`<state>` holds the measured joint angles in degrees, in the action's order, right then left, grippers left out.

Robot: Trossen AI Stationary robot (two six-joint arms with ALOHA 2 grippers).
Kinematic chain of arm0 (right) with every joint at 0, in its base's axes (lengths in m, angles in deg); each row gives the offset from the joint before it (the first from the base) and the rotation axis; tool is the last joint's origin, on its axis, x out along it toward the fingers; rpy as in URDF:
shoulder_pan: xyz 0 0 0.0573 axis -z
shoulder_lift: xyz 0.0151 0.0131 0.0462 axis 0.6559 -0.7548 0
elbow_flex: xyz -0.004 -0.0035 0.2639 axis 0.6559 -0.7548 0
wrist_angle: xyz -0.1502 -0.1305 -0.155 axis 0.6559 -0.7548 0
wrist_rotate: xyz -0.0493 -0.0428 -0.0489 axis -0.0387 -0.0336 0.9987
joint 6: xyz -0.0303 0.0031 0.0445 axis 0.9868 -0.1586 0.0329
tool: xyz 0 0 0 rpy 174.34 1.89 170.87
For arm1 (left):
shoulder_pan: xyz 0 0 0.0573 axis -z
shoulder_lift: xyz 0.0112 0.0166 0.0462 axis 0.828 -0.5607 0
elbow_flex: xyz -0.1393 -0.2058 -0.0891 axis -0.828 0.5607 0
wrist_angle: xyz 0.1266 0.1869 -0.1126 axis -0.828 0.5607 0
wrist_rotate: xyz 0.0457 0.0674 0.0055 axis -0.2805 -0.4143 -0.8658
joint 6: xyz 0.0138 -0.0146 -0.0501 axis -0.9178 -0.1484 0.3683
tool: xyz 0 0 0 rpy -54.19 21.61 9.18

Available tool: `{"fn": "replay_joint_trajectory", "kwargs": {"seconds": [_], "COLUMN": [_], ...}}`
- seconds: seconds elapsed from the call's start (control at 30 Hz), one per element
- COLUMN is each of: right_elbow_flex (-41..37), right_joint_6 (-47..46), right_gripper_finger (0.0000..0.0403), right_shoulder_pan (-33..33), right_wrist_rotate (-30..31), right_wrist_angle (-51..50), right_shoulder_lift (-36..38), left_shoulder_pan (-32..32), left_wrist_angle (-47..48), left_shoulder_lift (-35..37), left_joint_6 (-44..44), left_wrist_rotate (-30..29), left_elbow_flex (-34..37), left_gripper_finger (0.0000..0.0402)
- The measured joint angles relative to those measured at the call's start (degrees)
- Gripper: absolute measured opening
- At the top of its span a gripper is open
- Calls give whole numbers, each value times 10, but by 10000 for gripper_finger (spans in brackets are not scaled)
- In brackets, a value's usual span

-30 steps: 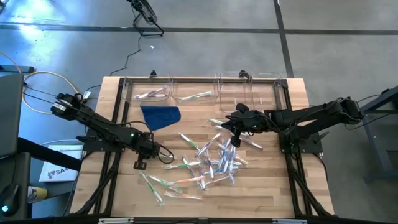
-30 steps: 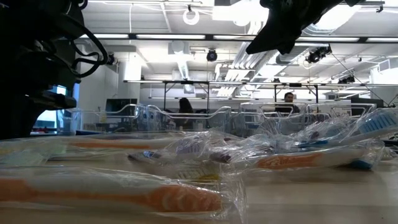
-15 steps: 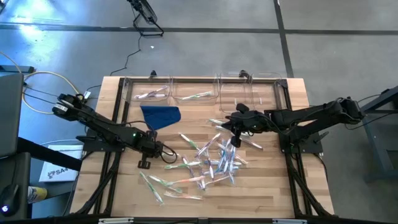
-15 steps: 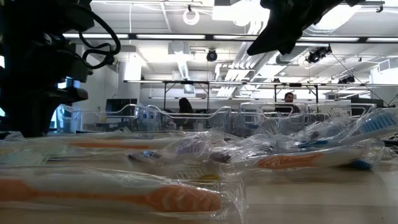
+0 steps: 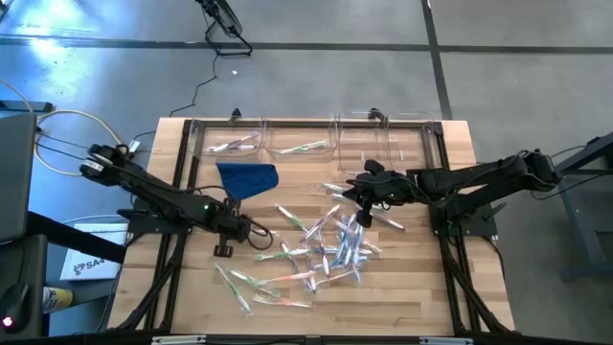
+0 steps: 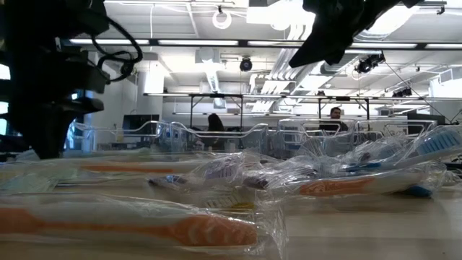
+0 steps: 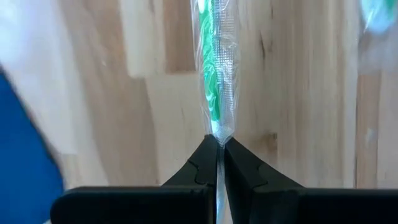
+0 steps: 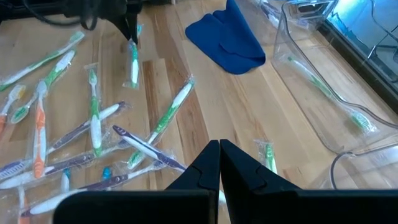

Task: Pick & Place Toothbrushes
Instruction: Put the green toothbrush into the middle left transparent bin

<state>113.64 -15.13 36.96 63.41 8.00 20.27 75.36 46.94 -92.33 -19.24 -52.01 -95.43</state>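
Left wrist view shows the left tool [image 7: 217, 142] clamped only on the wrapper tip of a green clear-wrapped toothbrush [image 7: 214, 74], so it could slip free when lifted, while the right tool [image 8: 219, 148] hangs pressed together, empty.

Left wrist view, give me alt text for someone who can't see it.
The left hand, shut, pinches the clear wrapper end of a green toothbrush hanging over the wooden table. A blue cloth shows at one edge.

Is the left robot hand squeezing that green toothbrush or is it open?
Squeezing. The left hand is pinched shut on the wrapper end of the green toothbrush.
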Motion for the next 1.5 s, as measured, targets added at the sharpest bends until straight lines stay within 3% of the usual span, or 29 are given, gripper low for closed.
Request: {"fn": "replay_joint_trajectory", "kwargs": {"seconds": [0.37,0.77,0.97,1.1,1.5], "right_elbow_flex": [0,0,0,0,0], "right_joint_6": [6,11,11,11,11], "right_gripper_finger": [4,4,4,4,4], "right_shoulder_pan": [0,0,0,0,0], "right_wrist_rotate": [0,0,0,0,0], "right_wrist_angle": [-2,-4,-4,-4,-3], "right_shoulder_lift": [0,0,0,0,0], "left_shoulder_pan": [-12,-189,-292,-361,-510], "left_wrist_angle": [75,26,-35,-97,-221], "left_shoulder_lift": [84,90,81,61,-74], "left_joint_6": [-43,-273,-357,-398,-418], "left_wrist_rotate": [-115,-135,-100,-24,113], "left_elbow_flex": [-82,-230,-259,-263,-263], "left_gripper_finger": [5,5,5,5,5]}}
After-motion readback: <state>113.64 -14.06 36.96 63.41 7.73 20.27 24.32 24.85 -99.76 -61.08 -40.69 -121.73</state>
